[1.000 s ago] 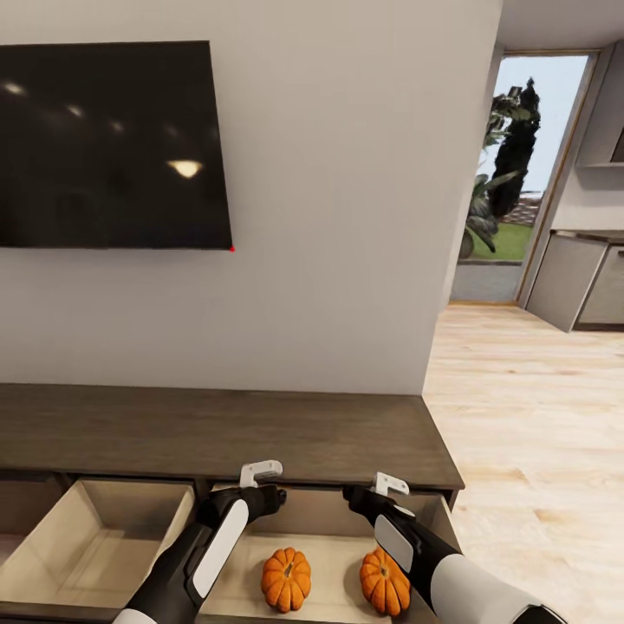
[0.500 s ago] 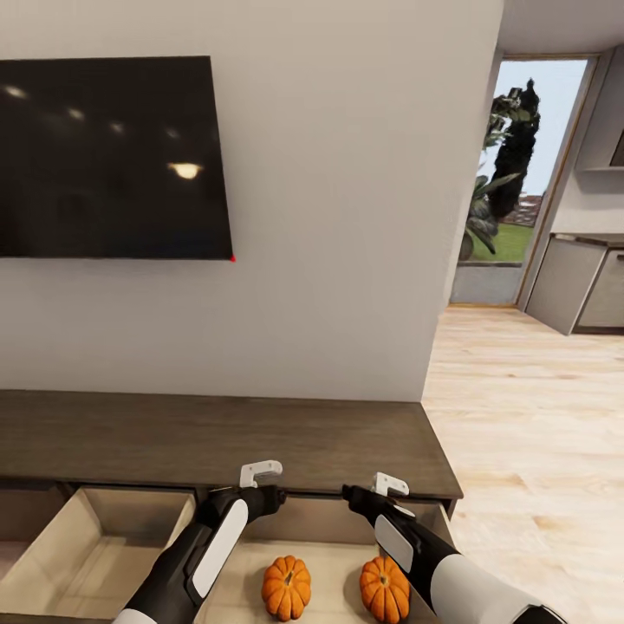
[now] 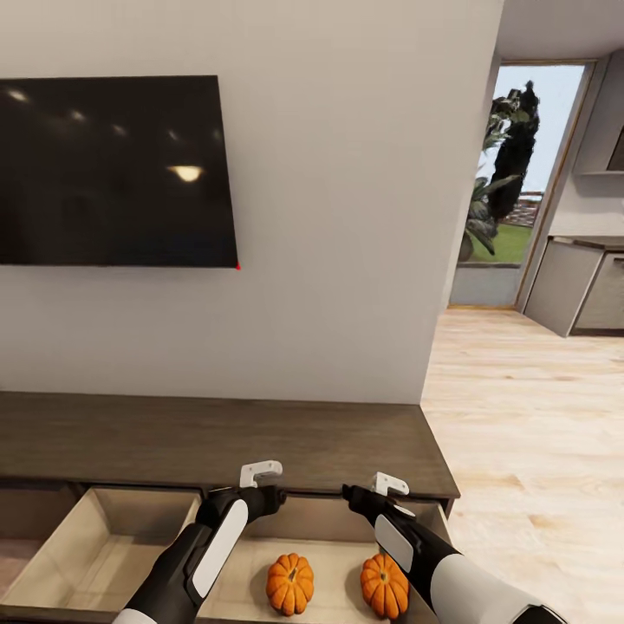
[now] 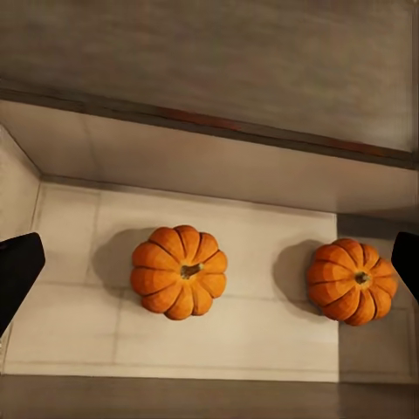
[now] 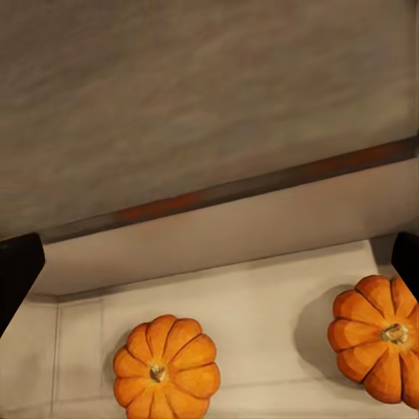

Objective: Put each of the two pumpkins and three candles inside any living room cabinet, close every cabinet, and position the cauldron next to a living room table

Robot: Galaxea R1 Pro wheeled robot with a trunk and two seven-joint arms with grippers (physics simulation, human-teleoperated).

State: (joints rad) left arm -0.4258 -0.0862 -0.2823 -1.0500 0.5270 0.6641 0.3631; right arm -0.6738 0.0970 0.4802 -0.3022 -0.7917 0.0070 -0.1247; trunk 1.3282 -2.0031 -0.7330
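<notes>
Two orange pumpkins (image 3: pixel 289 584) (image 3: pixel 384 586) lie side by side on the pale floor of an open drawer (image 3: pixel 325 520) in the long dark-brown cabinet (image 3: pixel 217 438). My left gripper (image 3: pixel 270 499) hangs over the back of that drawer, above the left pumpkin (image 4: pixel 179 271). Its dark fingertips (image 4: pixel 17 271) stand far apart, open and holding nothing. My right gripper (image 3: pixel 354 497) hovers above the right pumpkin (image 5: pixel 384 336), also open, with its fingertips (image 5: pixel 17 271) spread wide. The candles are out of view.
A second open drawer (image 3: pixel 104 546) to the left shows a bare beige interior. A black television (image 3: pixel 113 173) hangs on the pale wall above the cabinet. To the right, light plank floor (image 3: pixel 520 416) runs to a doorway (image 3: pixel 511 182) and grey kitchen units (image 3: pixel 576 286).
The whole picture has slid down a little and the pumpkins look slightly smaller, so the camera has moved. Both pumpkins stay in the drawer and both grippers stay open.
</notes>
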